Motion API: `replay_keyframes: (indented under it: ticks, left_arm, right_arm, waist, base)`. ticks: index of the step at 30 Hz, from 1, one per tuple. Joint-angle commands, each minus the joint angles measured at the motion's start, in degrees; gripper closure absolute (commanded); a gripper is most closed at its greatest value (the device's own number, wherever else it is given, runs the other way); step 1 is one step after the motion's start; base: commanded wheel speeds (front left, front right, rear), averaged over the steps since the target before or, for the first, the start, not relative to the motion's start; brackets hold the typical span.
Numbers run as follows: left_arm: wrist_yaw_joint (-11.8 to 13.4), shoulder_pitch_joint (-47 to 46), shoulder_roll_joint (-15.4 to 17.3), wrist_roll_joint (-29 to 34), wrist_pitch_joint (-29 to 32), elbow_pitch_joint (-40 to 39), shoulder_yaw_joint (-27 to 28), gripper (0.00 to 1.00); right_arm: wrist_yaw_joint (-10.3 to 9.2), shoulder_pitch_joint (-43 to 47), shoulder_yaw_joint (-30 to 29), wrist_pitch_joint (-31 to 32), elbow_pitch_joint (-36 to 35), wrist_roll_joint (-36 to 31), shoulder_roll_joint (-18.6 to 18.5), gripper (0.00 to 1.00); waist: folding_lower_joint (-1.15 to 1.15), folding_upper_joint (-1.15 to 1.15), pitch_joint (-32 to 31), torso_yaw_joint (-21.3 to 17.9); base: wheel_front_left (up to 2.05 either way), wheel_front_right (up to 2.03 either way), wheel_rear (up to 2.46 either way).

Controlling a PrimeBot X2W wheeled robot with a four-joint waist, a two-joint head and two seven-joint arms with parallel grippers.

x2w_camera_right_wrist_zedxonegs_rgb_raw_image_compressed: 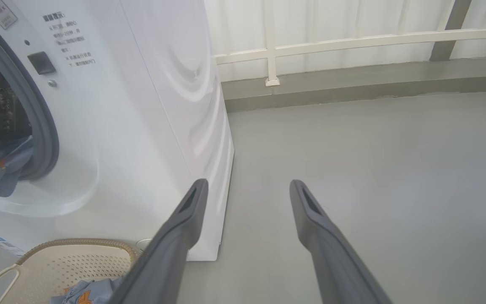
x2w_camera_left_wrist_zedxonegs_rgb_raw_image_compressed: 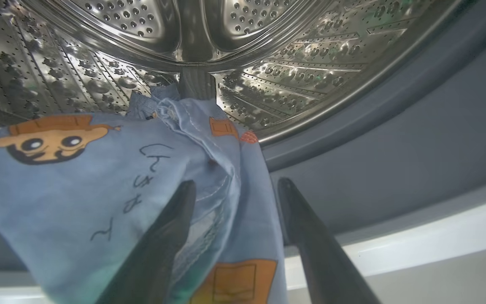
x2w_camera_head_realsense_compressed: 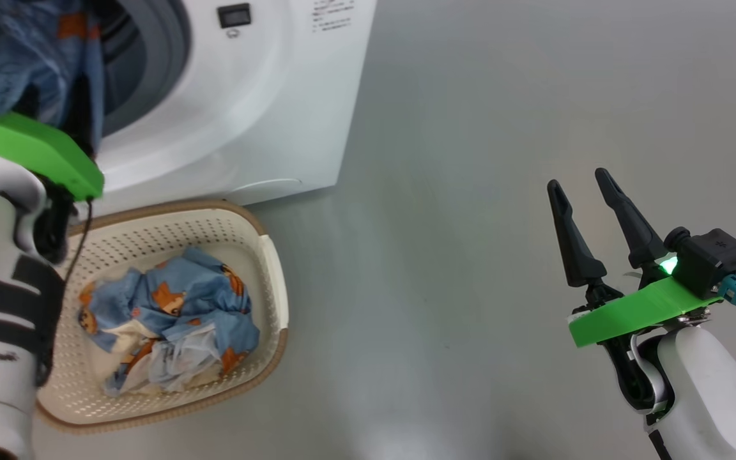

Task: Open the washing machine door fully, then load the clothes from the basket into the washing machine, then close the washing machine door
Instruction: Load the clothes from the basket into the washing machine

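Left of your right gripper (x2w_camera_right_wrist_zedxonegs_rgb_raw_image_compressed: 247,185), the print (x2w_camera_right_wrist_zedxonegs_rgb_raw_image_compressed: 69,40) on the washing machine (x2w_camera_right_wrist_zedxonegs_rgb_raw_image_compressed: 150,105) is too small to read, and the bottom edge cuts the basket (x2w_camera_right_wrist_zedxonegs_rgb_raw_image_compressed: 78,242) beside its fingers (x2w_camera_right_wrist_zedxonegs_rgb_raw_image_compressed: 184,223). Past your left gripper (x2w_camera_left_wrist_zedxonegs_rgb_raw_image_compressed: 236,182), the clothes (x2w_camera_left_wrist_zedxonegs_rgb_raw_image_compressed: 78,190) hide part of the drum (x2w_camera_left_wrist_zedxonegs_rgb_raw_image_compressed: 310,63).

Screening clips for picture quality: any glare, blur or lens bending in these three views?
Head view: mostly sharp, with a pale glare patch on the floor. Left wrist view: bright glints across the drum; the near cloth looks soft. Right wrist view: wide-angle lens bows the side edge of the washing machine.
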Motion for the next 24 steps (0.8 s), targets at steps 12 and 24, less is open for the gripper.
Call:
replay_keyframes:
  ticks: [12,24]
  left_arm:
    - [-0.1,-7.9,4.0,-0.9,4.3,7.0,-1.8,0.00]
    - [0.6,-8.4,3.9,-0.8,10.5,9.6,-3.5,0.27]
  right_arm:
    - [0.31,-0.2,1.0,-0.5,-1.9,-0.9,0.2,0.00]
    - [0.31,-0.5,1.0,-0.5,-1.5,-1.1,0.8,0.00]
  waist:
    - [0.00,0.00,3.0,-2.2]
    - [0.00,0.00,3.4,-2.0]
  base:
    - [0.00,0.00,0.00]
    - [0.00,0.00,0.00]
